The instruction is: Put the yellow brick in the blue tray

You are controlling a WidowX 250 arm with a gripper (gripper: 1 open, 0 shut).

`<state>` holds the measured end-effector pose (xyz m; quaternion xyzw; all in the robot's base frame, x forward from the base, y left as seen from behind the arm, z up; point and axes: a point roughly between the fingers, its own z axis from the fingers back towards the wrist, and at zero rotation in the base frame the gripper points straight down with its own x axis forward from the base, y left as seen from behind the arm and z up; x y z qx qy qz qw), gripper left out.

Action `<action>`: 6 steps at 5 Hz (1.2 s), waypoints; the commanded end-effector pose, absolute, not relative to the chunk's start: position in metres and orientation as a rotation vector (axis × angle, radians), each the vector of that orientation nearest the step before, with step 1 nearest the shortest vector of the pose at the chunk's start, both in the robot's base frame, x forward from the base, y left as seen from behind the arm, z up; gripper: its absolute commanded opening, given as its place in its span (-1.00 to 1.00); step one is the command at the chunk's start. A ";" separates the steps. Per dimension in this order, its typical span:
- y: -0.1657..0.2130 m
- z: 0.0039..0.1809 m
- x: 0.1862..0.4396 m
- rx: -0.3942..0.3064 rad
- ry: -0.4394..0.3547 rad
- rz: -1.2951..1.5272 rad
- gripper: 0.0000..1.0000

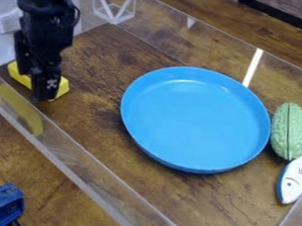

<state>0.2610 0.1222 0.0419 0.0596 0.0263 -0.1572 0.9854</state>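
Because the yellow brick [37,81] lies well left of the blue tray [196,119], the gripper [40,78] straddles it from above, jaws fully spread, nothing clamped yet.

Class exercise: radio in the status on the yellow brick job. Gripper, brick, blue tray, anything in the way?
Gripper open, straddling yellow brick, not lifted. Blue tray empty, to the right. Path clear.

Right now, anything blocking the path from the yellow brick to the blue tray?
Nothing visible. The yellow brick sits left of the blue tray with only bare wooden table between them. The open gripper is directly over the brick. The green oval object lies on the tray's far side.
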 end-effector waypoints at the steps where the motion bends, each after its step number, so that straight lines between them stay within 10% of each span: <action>1: 0.129 0.040 0.265 0.135 0.022 -0.297 1.00; 2: 0.129 0.031 0.267 0.149 0.016 -0.309 1.00; 3: 0.129 0.026 0.269 0.151 0.013 -0.316 -1.00; 6: 0.125 0.041 0.279 0.183 0.010 -0.297 -1.00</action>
